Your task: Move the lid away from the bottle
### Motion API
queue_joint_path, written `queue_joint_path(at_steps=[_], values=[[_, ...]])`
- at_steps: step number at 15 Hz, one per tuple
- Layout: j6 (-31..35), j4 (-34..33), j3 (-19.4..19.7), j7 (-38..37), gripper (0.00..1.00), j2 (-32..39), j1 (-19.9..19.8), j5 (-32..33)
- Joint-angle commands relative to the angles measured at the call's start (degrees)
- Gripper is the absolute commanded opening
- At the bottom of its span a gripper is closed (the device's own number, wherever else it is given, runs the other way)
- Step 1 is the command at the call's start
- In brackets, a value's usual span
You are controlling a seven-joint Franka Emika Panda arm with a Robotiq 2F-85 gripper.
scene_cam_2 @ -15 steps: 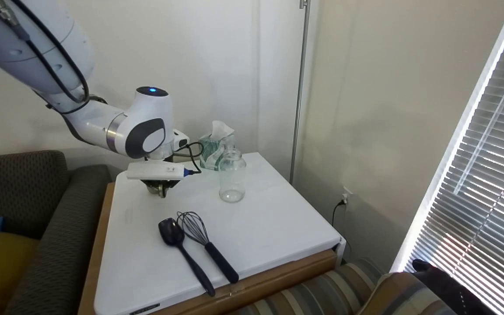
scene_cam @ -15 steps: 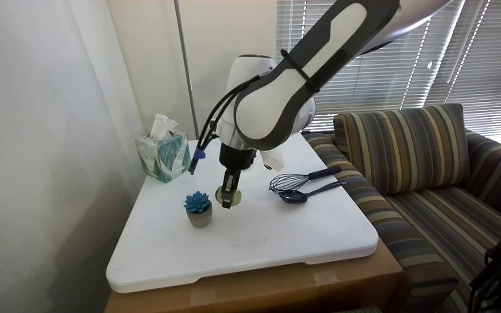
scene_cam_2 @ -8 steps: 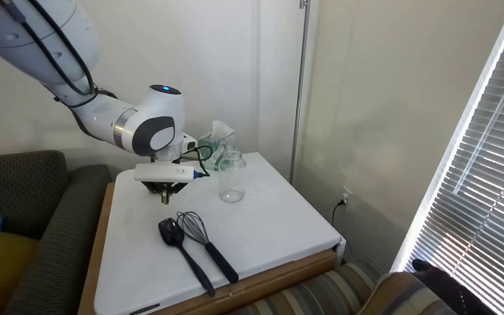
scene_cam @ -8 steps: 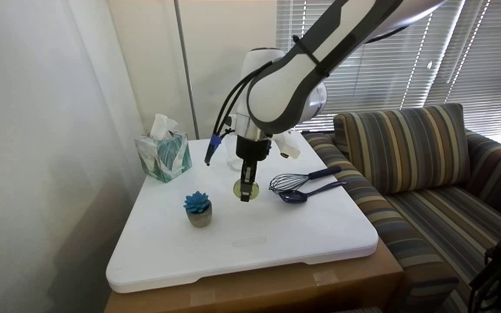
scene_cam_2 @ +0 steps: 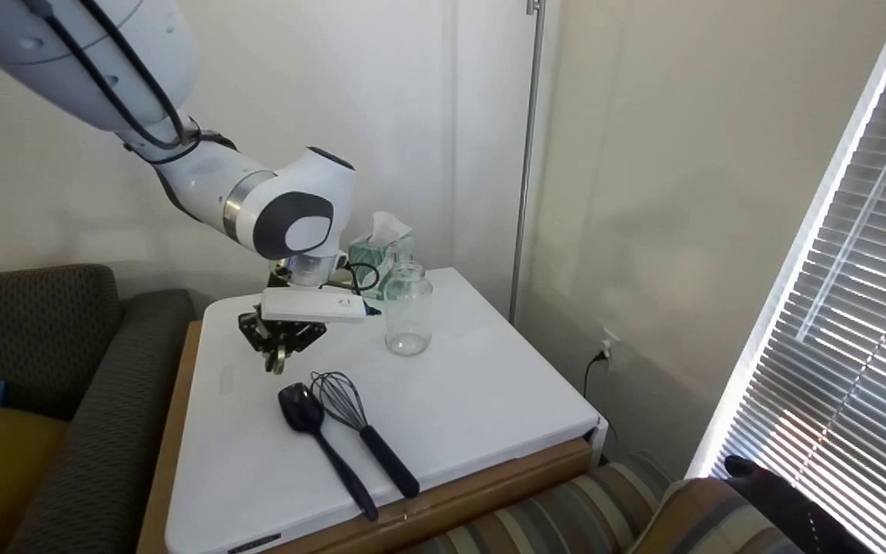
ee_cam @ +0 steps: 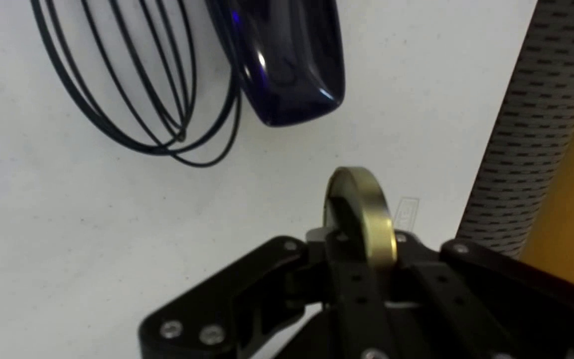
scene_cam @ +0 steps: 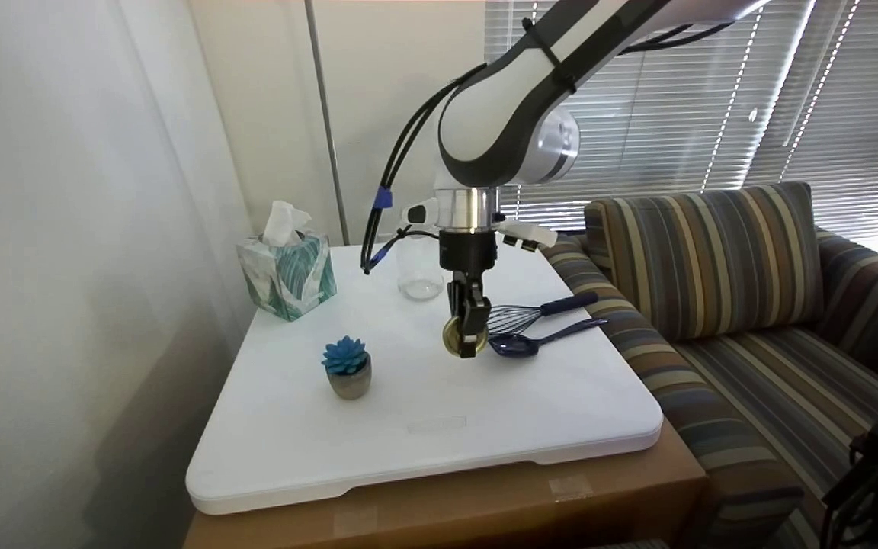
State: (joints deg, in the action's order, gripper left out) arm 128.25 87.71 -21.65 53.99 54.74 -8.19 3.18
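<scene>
My gripper (scene_cam: 471, 335) is shut on the lid (scene_cam: 451, 336), a round golden disc held on its edge, so it stands upright between the fingers. In the wrist view the lid (ee_cam: 379, 224) sticks out beyond the fingertips (ee_cam: 359, 249), which hide part of it. The lid (scene_cam_2: 280, 360) is held above the white table, near the head of the spoon. The clear glass bottle (scene_cam_2: 408, 315) stands upright and open at the top, apart from the gripper. It also shows behind the arm in an exterior view (scene_cam: 419, 271).
A dark spoon (scene_cam_2: 302, 412) and a whisk (scene_cam_2: 343, 404) lie close to the gripper; both show in the wrist view. A small pot with a blue succulent (scene_cam: 349, 374) and a tissue box (scene_cam: 290, 276) stand on the table (scene_cam: 530, 404). A striped sofa (scene_cam: 637, 358) borders it.
My gripper has carried the lid across towards the spoon and whisk, away from the succulent pot. The wrist has tilted. The bottle has not moved.
</scene>
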Motion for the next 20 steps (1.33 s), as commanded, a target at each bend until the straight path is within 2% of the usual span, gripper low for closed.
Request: queue_joint_path(at_steps=[1, 7, 11, 12, 13, 14, 16, 20], values=[[-2.7, -1.8, 2.8, 6.5, 0.02, 0.1, 2.9, 0.2], [-2.0, -6.1, 7.4, 13.1, 0.02, 3.7, 10.3, 6.3], [-2.4, -9.1, 6.6, 21.0, 0.03, 7.0, 10.8, 6.7], [-2.6, -9.6, 6.5, 22.6, 0.11, 7.2, 10.8, 6.3], [-2.8, -10.0, 6.5, 24.1, 0.14, 7.3, 10.8, 6.1], [-2.9, -10.4, 6.8, 25.2, 0.33, 7.7, 11.0, 6.1], [-4.0, -11.4, 7.3, 26.7, 0.42, 7.9, 11.5, 6.1], [-4.4, -11.8, 7.8, 28.0, 0.69, 7.9, 11.8, 6.1]])
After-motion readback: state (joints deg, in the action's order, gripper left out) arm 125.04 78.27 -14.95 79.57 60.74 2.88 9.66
